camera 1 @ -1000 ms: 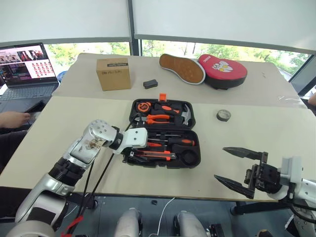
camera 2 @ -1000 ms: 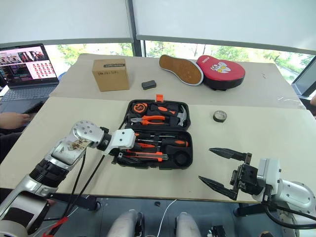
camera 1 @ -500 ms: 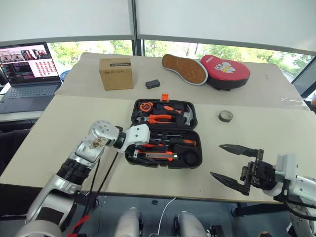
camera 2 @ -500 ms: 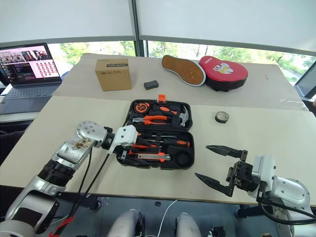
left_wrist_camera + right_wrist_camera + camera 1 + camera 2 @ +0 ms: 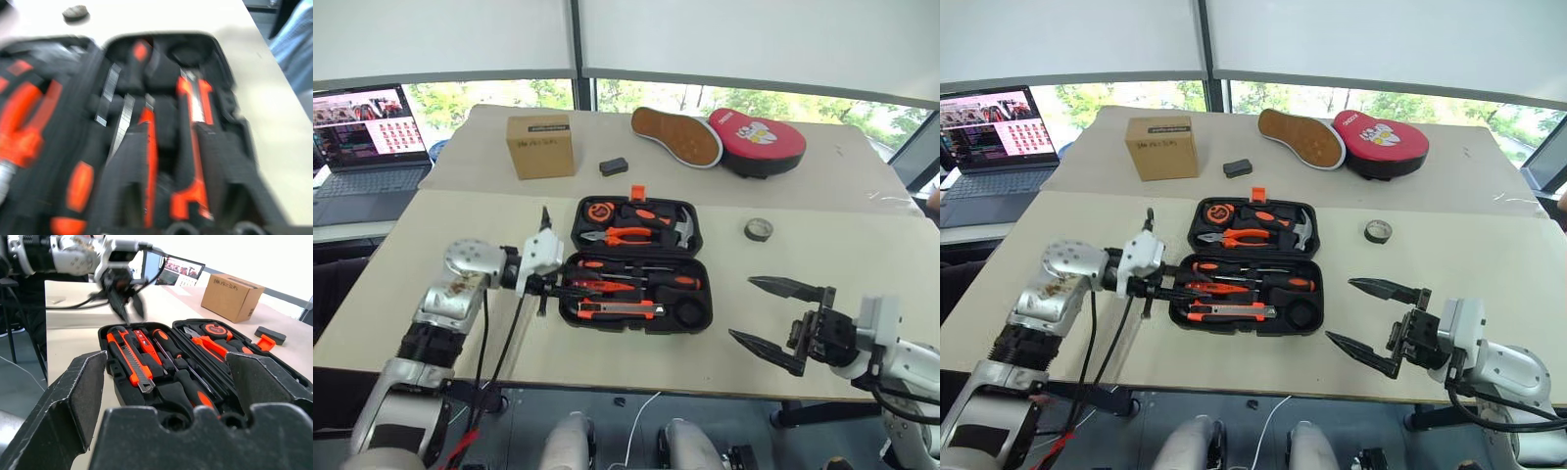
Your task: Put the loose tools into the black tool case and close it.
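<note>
The black tool case (image 5: 707, 311) lies open mid-table, its orange latch (image 5: 636, 192) at the far edge. Its near half holds two screwdrivers (image 5: 677, 282), a slim orange tester (image 5: 142, 340) and the utility knife (image 5: 617, 311). Pliers, a hammer and a tape measure fill the far half. The dark tape roll (image 5: 758, 229) lies on the table to the right of the case. My left gripper (image 5: 563, 290) hovers at the case's left edge, pointing right, fingers slightly apart and holding nothing. Near the table's front right, my right gripper (image 5: 742, 308) stands wide open and holds nothing.
At the back stand a cardboard box (image 5: 540, 146), a small black block (image 5: 613, 165), a shoe lying sole-up (image 5: 674, 134) and a red pad (image 5: 756, 142). An open laptop (image 5: 362, 137) sits on a side table at the far left.
My left gripper has drawn back leftward from over the case's near half to its left edge. A person's hand by the laptop is gone. The right gripper has moved a little.
</note>
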Tool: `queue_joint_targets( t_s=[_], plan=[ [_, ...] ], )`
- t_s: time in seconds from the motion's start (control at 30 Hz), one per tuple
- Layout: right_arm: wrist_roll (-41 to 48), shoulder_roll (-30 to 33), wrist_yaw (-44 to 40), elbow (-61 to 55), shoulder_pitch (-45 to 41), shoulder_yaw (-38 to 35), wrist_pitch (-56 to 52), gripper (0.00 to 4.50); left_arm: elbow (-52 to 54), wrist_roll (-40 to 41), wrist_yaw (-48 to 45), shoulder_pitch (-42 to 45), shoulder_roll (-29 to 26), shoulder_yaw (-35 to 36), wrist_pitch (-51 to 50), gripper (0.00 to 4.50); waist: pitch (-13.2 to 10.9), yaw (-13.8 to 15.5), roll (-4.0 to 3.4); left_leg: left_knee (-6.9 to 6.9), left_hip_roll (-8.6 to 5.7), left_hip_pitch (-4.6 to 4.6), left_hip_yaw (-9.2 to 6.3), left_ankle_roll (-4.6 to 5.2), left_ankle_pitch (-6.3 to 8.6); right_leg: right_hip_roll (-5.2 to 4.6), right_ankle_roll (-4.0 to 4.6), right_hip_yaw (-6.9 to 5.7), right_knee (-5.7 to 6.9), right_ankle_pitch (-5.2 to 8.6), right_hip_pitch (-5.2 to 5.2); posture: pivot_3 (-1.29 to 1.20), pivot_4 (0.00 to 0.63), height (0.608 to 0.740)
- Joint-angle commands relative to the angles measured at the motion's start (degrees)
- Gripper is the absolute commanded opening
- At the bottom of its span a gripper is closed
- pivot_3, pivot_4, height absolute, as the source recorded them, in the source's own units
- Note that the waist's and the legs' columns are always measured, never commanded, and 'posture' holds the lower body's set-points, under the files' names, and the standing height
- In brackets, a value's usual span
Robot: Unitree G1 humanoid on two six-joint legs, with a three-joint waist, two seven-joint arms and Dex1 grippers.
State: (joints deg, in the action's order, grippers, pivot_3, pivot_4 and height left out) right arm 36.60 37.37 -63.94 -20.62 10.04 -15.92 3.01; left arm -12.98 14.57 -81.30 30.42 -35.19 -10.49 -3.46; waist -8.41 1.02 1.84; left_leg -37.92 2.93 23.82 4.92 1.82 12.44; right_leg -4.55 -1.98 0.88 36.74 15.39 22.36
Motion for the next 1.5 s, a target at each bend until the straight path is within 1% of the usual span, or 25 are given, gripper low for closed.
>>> queue_joint_targets(
  t_s=[0.03,0.23,0.4,0.53,0.6,0.67,0.77,0.83,0.93,1.0,1.03,1.07,1.1,1.17,1.27,1.33,1.4,1.5],
  plan=[
    [0.3,-0.2,0.1,-0.5,0.4,-0.7,0.1,4.50,1.5,-3.4,3.2,-0.7,1.4,-2.0,2.9,0.02,0.0,0.0,0.00,0.00,0.00,0.00,0.00,0.00,0.00,0.00,0.00,0.01,-0.01,0.00,0.00,0.00,0.150,0.740],
    [0.3,-0.6,0.9,-1.4,1.8,-0.7,0.2,4.50,-0.6,-9.1,7.2,-1.8,3.2,-6.1,2.8,0.02,0.1,-0.2,-0.06,0.00,0.00,-0.09,-0.03,0.00,0.00,0.02,0.00,0.02,0.02,0.00,-0.08,0.00,0.150,0.740],
    [0.2,-0.7,0.9,-1.2,2.0,-0.8,0.3,4.50,-0.5,-9.9,7.4,-2.3,3.7,-8.0,1.6,0.02,0.3,0.1,-0.20,0.00,-0.05,-0.27,-0.01,0.00,0.00,-0.04,0.00,0.05,0.02,0.00,-0.24,0.00,0.150,0.740],
    [0.0,-1.0,1.2,-1.0,1.7,-0.6,0.4,4.50,-0.3,-12.2,7.8,-4.8,3.2,-10.7,0.2,0.02,0.4,-0.3,-0.29,0.00,-0.02,-0.31,-0.01,0.00,0.00,-0.01,0.00,0.09,0.03,0.00,-0.23,0.00,0.150,0.740],
    [-0.3,-1.3,1.4,-0.8,1.6,-0.4,0.6,4.50,-1.2,-13.1,10.2,-5.3,3.9,-10.9,-1.5,0.02,0.6,-0.2,-0.45,0.01,-0.01,-0.31,-0.02,0.00,0.01,0.00,0.00,0.09,0.01,0.00,-0.24,0.00,0.150,0.740],
    [-0.6,-1.6,1.5,-0.6,1.3,-0.2,0.8,4.50,-3.1,-13.8,12.5,-5.3,4.8,-10.9,0.0,0.02,0.7,-0.2,-0.52,0.01,-0.02,-0.36,-0.01,0.00,0.01,-0.01,0.00,0.11,0.02,0.00,-0.28,0.00,0.150,0.740],
    [-1.0,-2.0,1.6,-0.3,1.0,-0.3,1.2,4.50,-3.8,-11.0,12.6,-5.4,6.2,-8.9,3.7,0.02,0.8,0.0,-0.58,0.01,-0.03,-0.69,-0.01,0.00,0.00,-0.02,0.00,0.10,0.02,0.00,-0.60,0.00,0.150,0.740],
    [-1.2,-2.2,1.6,0.0,1.1,-0.8,1.6,4.50,-3.7,-9.2,12.6,-5.3,6.6,-7.0,6.2,0.02,0.8,-0.1,-0.58,0.01,-0.02,-0.72,-0.02,0.00,0.00,-0.03,0.02,0.11,0.00,0.00,-0.63,0.00,0.150,0.740],
    [-0.9,-1.9,1.7,1.5,2.4,-4.3,2.4,4.50,-2.4,-0.8,11.2,-4.8,7.0,0.4,8.0,0.02,0.8,-0.3,-0.58,0.01,-0.01,-0.62,-0.02,0.00,0.00,-0.02,0.04,0.15,0.02,0.01,-0.49,0.00,0.150,0.740],
    [-0.6,-2.0,2.2,3.9,4.4,-8.1,3.1,4.50,1.8,7.3,10.2,-5.2,6.1,6.9,5.0,0.52,0.7,-0.4,-0.53,0.01,0.01,-0.35,-0.02,0.00,-0.01,0.01,0.05,0.19,0.11,0.01,-0.17,0.00,0.150,0.740],
    [-0.9,-2.4,2.5,5.7,5.7,-10.4,3.9,4.50,4.5,11.5,9.5,-6.0,5.1,10.3,3.1,0.54,0.7,-0.5,-0.50,0.01,0.04,-0.28,-0.04,0.00,-0.01,0.05,0.05,0.19,0.14,0.01,-0.10,0.00,0.150,0.740],
    [-1.3,-2.6,2.8,6.9,6.6,-11.8,4.4,4.50,6.2,14.2,9.1,-6.5,4.3,12.4,1.7,1.01,0.6,-0.5,-0.45,0.01,0.04,-0.24,-0.05,0.00,-0.01,0.07,0.05,0.17,0.13,0.01,-0.08,0.00,0.150,0.740],
    [-1.4,-3.3,4.1,8.3,8.0,-13.7,4.5,4.50,8.3,16.6,8.4,-8.0,2.7,14.9,0.3,1.29,0.6,-0.4,-0.41,0.01,0.07,-0.11,-0.08,0.00,-0.01,0.07,0.06,0.13,0.13,0.01,0.00,0.00,0.150,0.740],
    [-1.3,-4.8,6.4,10.1,10.0,-16.0,4.4,4.50,11.2,18.8,8.7,-10.8,0.1,18.0,-2.2,2.00,0.6,-0.6,-0.43,0.04,0.12,-0.07,-0.10,-0.01,0.00,0.08,0.07,0.06,0.07,0.03,0.01,0.00,0.150,0.740],
    [-2.5,-7.5,10.2,13.0,12.1,-18.0,4.6,4.50,13.5,21.7,9.1,-14.4,-3.1,22.3,-5.6,3.09,0.6,-0.6,-0.55,0.14,0.08,-0.28,-0.05,-0.02,0.01,0.00,0.08,0.11,0.02,0.05,-0.12,0.00,0.150,0.740],
    [-5.1,-9.7,12.5,15.5,14.1,-18.4,6.2,4.50,10.1,21.9,7.9,-17.1,-6.3,26.0,-6.7,3.86,0.6,-0.6,-0.55,0.14,0.08,-0.37,-0.02,-0.02,0.00,-0.09,0.09,0.13,0.05,0.05,-0.17,0.00,0.150,0.740],
    [-6.5,-10.7,12.5,15.8,14.9,-17.4,7.6,4.50,7.2,22.2,6.9,-18.7,-8.1,28.0,-7.4,4.45,0.6,-0.7,-0.55,0.14,0.09,-0.39,0.00,-0.03,0.00,-0.10,0.14,0.13,0.06,0.09,-0.13,0.00,0.150,0.740],
    [-7.1,-8.7,15.1,14.0,10.3,-16.2,5.6,4.50,7.2,23.8,7.4,-18.3,-7.6,28.7,-8.7,4.45,0.5,-0.7,-0.63,0.16,0.13,-0.41,0.02,-0.04,0.01,-0.14,0.25,0.10,0.06,0.17,-0.10,0.00,0.150,0.740]
  ],
)
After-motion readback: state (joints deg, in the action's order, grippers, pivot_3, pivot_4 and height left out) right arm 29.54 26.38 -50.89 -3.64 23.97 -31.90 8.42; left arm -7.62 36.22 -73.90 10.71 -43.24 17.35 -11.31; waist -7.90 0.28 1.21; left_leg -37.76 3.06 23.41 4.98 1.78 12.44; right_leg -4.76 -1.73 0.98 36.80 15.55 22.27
